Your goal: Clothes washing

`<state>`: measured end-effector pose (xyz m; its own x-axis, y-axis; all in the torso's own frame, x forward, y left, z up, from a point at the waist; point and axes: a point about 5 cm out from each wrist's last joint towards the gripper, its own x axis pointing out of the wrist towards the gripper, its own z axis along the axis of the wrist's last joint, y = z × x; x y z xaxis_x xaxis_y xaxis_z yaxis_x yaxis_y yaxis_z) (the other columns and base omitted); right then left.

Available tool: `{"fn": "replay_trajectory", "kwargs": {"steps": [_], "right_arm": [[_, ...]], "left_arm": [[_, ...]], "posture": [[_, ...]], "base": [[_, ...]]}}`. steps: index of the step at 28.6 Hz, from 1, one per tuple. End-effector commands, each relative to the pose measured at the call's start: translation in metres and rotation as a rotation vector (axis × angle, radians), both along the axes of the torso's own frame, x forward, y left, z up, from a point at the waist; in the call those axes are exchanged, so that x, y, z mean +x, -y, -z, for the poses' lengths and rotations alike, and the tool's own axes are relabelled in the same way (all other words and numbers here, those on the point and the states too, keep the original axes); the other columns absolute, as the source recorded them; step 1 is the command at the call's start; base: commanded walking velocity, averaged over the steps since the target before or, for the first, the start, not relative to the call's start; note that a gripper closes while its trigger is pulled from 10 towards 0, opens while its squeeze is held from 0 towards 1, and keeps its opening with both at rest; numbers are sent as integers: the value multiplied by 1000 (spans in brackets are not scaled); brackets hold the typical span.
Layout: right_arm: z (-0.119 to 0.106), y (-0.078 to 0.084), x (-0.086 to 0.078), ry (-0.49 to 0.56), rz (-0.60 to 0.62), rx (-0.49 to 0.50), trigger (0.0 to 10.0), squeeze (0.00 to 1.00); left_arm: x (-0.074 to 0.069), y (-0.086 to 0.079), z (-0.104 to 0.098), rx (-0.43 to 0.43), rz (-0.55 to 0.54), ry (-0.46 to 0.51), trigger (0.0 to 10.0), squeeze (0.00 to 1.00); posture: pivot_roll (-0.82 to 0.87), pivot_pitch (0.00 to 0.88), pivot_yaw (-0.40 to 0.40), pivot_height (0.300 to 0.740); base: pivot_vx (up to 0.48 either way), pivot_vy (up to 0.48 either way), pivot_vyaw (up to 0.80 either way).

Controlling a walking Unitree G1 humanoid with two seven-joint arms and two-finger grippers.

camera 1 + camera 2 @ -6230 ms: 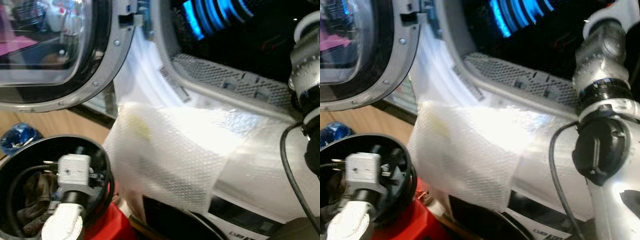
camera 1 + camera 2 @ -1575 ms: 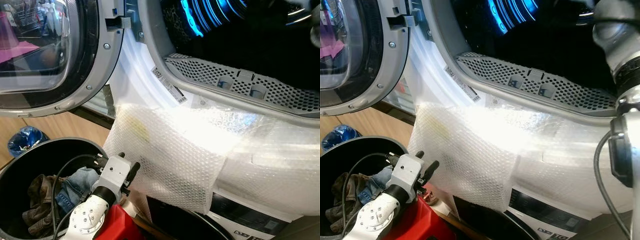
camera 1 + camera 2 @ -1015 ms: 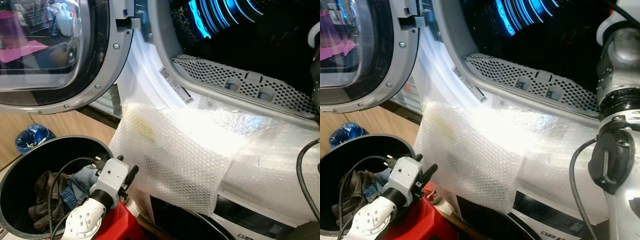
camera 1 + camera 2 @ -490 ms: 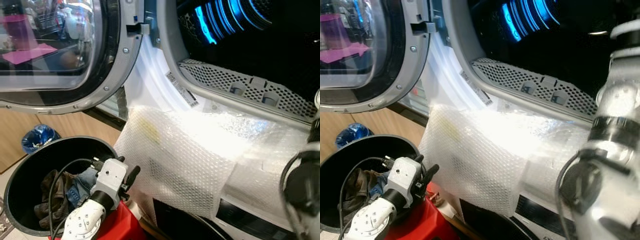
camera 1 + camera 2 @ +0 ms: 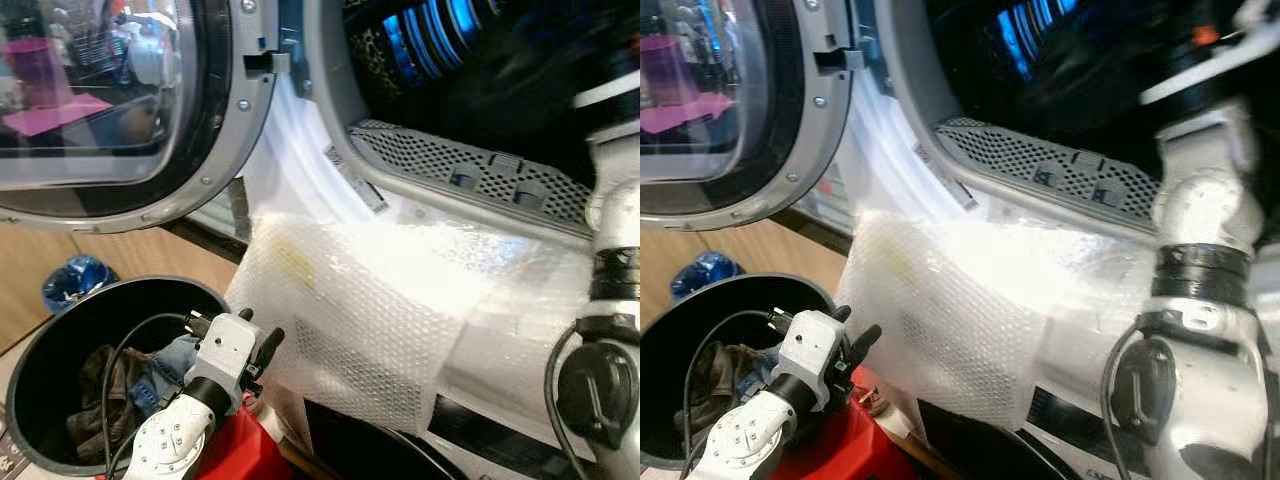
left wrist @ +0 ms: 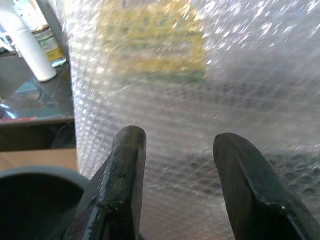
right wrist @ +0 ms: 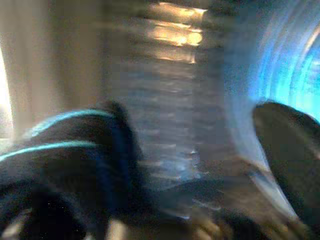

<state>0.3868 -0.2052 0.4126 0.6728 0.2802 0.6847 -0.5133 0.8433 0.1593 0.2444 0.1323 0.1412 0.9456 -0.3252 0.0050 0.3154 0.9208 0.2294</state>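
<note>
Left end effector (image 5: 258, 338) is hanging at the bin's (image 5: 40, 345) right rim, its two glossy black fingers (image 6: 122, 170) spread apart with nothing between them, pointing at the bubble wrap (image 5: 370, 310). Its tips are partly hiding behind the white wrist block in the head views, and a black cable is looping from the wrist down into the bin.

Inside the round black bin the clothes (image 5: 125, 385) are lying in a crumpled heap: a brown garment and blue denim, half sitting in shadow and partly covered by the arm. A blue crinkled bag (image 5: 75, 282) is showing in front of the wooden cabinet just beyond the bin. Below the arm a red object (image 5: 240, 450) is being cut off by the frame's edge.

Above, the round door (image 5: 130, 110) is standing open, its grey metal ring studded with screws and its glass showing blurred reflections. The bubble wrap is draping over the white front of the washer (image 5: 300, 170), glaring so brightly that its texture is washing out near the middle; a yellowish patch is showing dimly through it. A perforated grey strip is running along the lower lip of the dark drum (image 5: 480, 70), where blue-lit ridges are glowing.

Right end effector (image 7: 200, 150) is reaching into the drum; its view is smearing badly, with a dark cloth (image 7: 60, 145) with pale stripes beside the fingers, and I cannot tell its grip.
</note>
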Motion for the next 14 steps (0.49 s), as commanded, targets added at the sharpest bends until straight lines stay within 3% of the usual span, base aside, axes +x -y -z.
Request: {"fn": "replay_trajectory", "kwargs": {"steps": [1,2,3,6,8,11,14], "right_arm": [[7,60,6,-302,473,304,10000,0],[7,60,6,-302,473,304,10000,0],[20,81,4,-397,595,396,10000,0],[30,92,1,-402,636,446,10000,0],[33,92,1,-405,635,445,10000,0],[46,85,7,-425,620,358,10000,0],[37,75,9,-375,559,355,10000,0]], "left_arm": [[1,-3,2,-3,-20,3,10000,0],[1,-3,2,-3,-20,3,10000,0],[1,-2,2,-6,-23,4,10000,0],[0,-1,2,-6,-24,5,10000,0],[-1,-1,2,-7,-25,5,10000,0],[-4,-3,2,-1,-25,0,10000,0],[-4,-3,2,1,-22,0,10000,0]], "posture": [[89,79,-17,740],[89,79,-17,740],[94,82,-24,740],[105,87,-25,740],[105,87,-25,740],[110,95,-24,740],[104,98,-12,740]], "base": [[0,0,0],[0,0,0],[0,0,0],[0,0,0],[0,0,0],[0,0,0],[0,0,0]]}}
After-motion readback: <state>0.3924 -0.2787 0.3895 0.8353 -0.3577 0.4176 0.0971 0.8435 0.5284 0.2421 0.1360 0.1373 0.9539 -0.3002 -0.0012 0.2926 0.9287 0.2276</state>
